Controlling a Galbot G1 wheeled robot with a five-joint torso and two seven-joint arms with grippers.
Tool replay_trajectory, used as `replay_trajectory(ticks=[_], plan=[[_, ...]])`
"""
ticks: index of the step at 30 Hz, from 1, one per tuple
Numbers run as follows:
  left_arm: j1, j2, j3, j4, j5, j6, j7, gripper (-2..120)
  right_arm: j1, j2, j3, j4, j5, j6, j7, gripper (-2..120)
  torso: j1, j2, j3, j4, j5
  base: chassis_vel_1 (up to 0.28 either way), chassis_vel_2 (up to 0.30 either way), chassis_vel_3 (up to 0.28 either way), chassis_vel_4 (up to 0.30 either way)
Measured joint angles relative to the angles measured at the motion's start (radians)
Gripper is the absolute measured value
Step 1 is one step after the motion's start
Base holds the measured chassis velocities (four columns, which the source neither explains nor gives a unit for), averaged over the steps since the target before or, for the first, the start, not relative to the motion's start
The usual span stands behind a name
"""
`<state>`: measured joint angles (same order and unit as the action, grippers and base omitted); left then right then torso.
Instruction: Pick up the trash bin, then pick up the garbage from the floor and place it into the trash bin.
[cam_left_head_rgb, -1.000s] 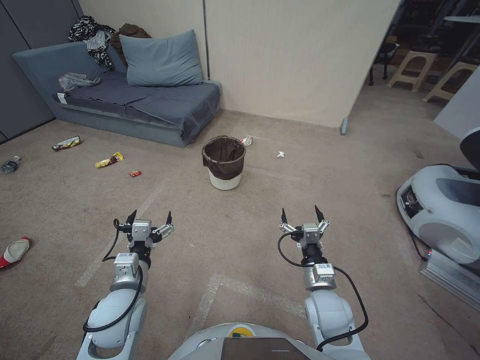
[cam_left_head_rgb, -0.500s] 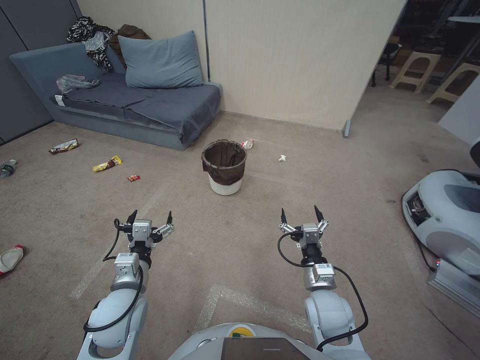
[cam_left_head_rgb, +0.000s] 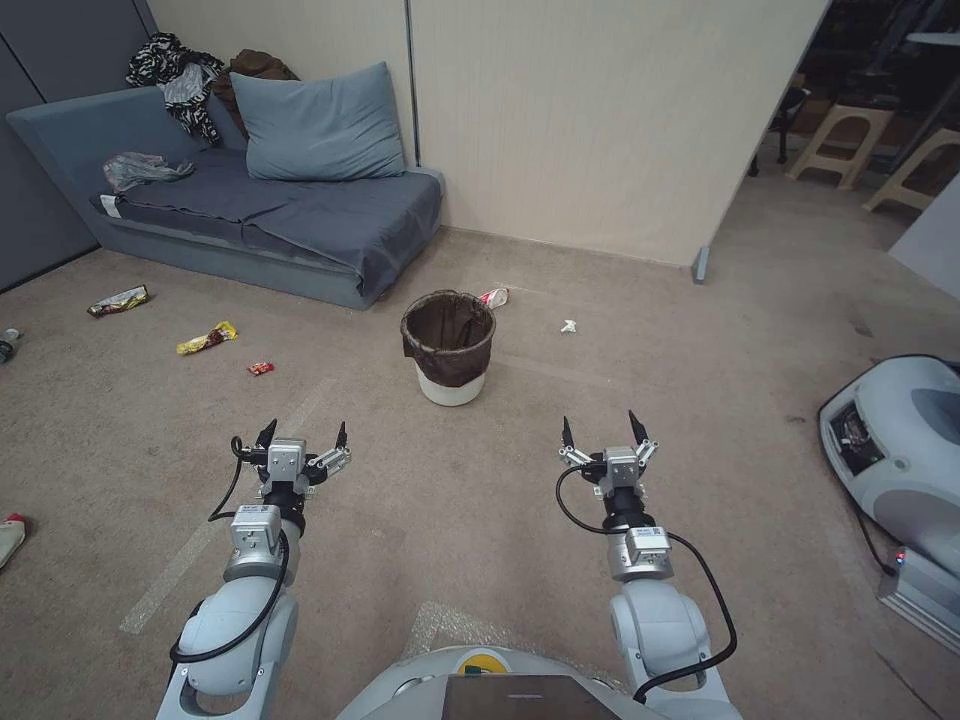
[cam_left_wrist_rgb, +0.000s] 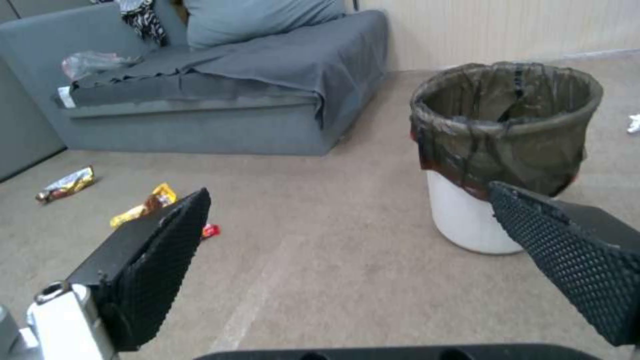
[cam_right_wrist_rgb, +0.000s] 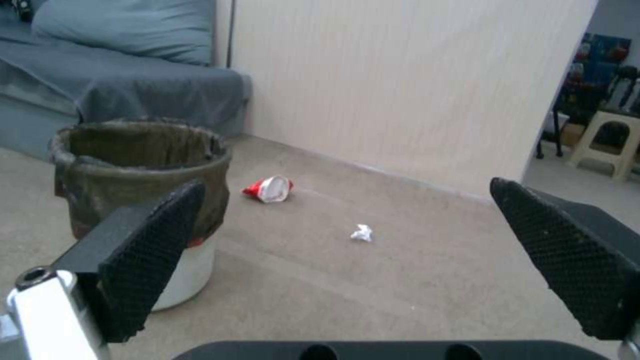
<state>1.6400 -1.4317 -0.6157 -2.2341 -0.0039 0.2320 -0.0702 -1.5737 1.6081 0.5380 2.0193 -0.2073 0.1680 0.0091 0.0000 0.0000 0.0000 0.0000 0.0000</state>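
Observation:
The white trash bin (cam_left_head_rgb: 448, 346) with its dark liner stands upright on the carpet ahead of me, also in the left wrist view (cam_left_wrist_rgb: 500, 150) and right wrist view (cam_right_wrist_rgb: 137, 190). Garbage lies scattered around it: a red-and-white cup (cam_left_head_rgb: 494, 297) (cam_right_wrist_rgb: 268, 189) and a white tissue (cam_left_head_rgb: 568, 326) (cam_right_wrist_rgb: 361, 233) behind the bin, a yellow wrapper (cam_left_head_rgb: 206, 339) (cam_left_wrist_rgb: 148, 203), a small red wrapper (cam_left_head_rgb: 260, 368) and another wrapper (cam_left_head_rgb: 118, 300) (cam_left_wrist_rgb: 65, 184) to the left. My left gripper (cam_left_head_rgb: 303, 436) and right gripper (cam_left_head_rgb: 601, 431) hover open and empty, well short of the bin.
A grey sofa (cam_left_head_rgb: 250, 215) with a pillow stands at the back left against a beige partition (cam_left_head_rgb: 600, 120). A white machine (cam_left_head_rgb: 900, 440) sits at the right. A bottle (cam_left_head_rgb: 6, 343) and a shoe (cam_left_head_rgb: 8, 535) lie at the far left edge. Stools (cam_left_head_rgb: 835, 140) stand beyond the partition.
The whole view has shifted: the bin, sofa and litter sit lower and the machine farther right, so the camera moved forward. Both arms hold the same pose.

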Motion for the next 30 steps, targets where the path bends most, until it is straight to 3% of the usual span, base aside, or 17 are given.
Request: replay_trajectory(ticks=[30], plan=[[0.003, 0.000, 0.007, -0.002, 0.005, 0.002, 0.005, 100, 0.003, 0.000, 0.001, -0.007, 0.001, -0.001, -0.008, 100, 0.000, 0.000, 0.000, 0.0001, 0.0001, -0.088, 0.088, 0.090, -0.091]])
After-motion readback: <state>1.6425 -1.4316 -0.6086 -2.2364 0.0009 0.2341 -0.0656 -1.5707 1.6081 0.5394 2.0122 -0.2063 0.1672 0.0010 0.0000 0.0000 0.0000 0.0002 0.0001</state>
